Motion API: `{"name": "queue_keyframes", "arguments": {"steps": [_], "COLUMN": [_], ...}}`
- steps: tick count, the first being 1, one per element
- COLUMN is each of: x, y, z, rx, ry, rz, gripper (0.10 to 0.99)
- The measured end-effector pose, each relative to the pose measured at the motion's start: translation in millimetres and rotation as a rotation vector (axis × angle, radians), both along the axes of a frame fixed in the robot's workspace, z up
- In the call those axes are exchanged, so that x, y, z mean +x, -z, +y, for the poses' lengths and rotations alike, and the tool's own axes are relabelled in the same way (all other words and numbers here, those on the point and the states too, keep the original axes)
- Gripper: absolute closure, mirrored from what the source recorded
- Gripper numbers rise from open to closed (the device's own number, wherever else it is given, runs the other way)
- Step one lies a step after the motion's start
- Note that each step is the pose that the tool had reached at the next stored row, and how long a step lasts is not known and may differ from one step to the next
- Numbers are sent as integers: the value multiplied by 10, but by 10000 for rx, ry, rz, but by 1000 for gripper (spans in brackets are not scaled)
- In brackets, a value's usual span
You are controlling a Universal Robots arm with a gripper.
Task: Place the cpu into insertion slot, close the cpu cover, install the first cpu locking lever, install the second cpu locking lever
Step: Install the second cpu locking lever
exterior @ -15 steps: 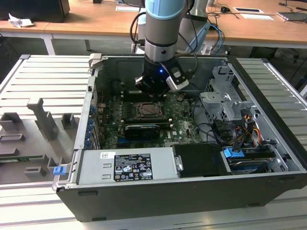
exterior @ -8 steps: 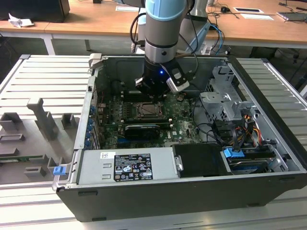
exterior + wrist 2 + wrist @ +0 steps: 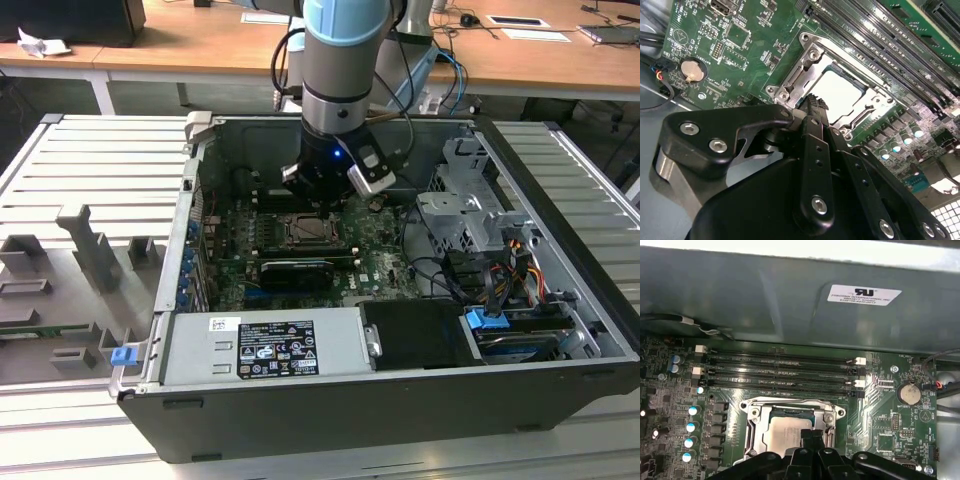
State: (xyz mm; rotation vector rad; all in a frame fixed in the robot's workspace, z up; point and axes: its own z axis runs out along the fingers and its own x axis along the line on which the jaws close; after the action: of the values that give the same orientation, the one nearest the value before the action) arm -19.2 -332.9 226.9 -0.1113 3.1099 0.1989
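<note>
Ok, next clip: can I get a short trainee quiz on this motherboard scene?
1. True or false: the cpu lies framed by the cpu cover.
2. The tool is nearest to: A the coin battery, B the cpu cover, C the memory slots.
3. What colour is the board around the socket?

Key: 1 true; 2 B; 3 green.

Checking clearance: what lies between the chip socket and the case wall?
In the first wrist view, long black memory slots cross the green board between the socket's metal cover and the grey case wall.
</note>
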Motion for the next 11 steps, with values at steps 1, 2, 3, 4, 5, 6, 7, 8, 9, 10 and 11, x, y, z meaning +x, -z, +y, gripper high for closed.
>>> {"name": "queue_keyframes", "arguments": {"steps": [1, 2, 3, 4, 5, 6, 7, 8, 9, 10, 11], "x": [0, 0, 0, 0, 0, 0, 0, 0, 0, 0, 0], "y": [0, 0, 0, 0, 1, 0, 0, 0, -5, -22, -46], "z": [-4, -14, -19, -23, -26, -29, -32, -33, -35, -36, -36], "rx": [0, 1, 1, 1, 2, 1, 1, 0, -2, 0, 0], "ry": [0, 0, 0, 0, 1, 0, 0, 1, 1, 0, 0], "rz": [0, 0, 0, 0, -1, 0, 0, 0, 1, 0, 0], "gripper": [980, 980, 980, 980, 980, 980, 980, 980, 980, 980, 980]}}
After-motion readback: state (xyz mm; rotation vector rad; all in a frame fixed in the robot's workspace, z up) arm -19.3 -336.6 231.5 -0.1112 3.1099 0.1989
